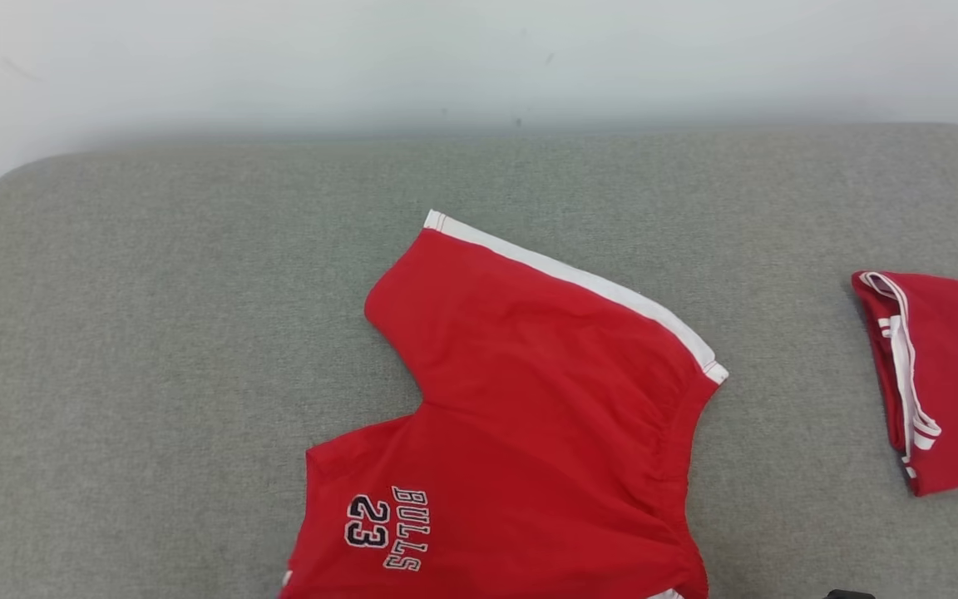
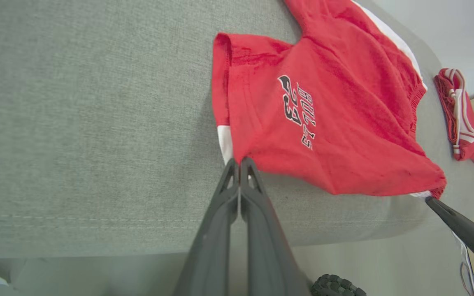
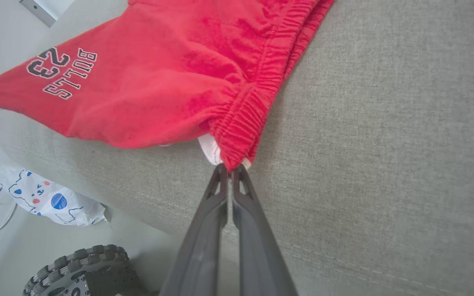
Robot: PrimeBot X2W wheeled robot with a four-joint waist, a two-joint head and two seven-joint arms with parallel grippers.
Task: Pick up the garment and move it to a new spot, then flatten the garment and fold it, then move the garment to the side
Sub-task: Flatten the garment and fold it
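Observation:
The garment is a pair of red shorts with white side stripes and "BULLS 23" printed on one leg. It lies spread on the grey cushion, with its near edge lifted slightly at the cushion's front. My left gripper is shut on the garment's leg hem corner, next to the white stripe. Shut on the elastic waistband corner is my right gripper. In the left wrist view the right gripper's fingers reach the garment's far corner.
A second red garment with white stripes lies folded at the cushion's right end. A pale wall runs behind the cushion. Below the cushion's front edge are a white printed plastic bag and a treaded wheel.

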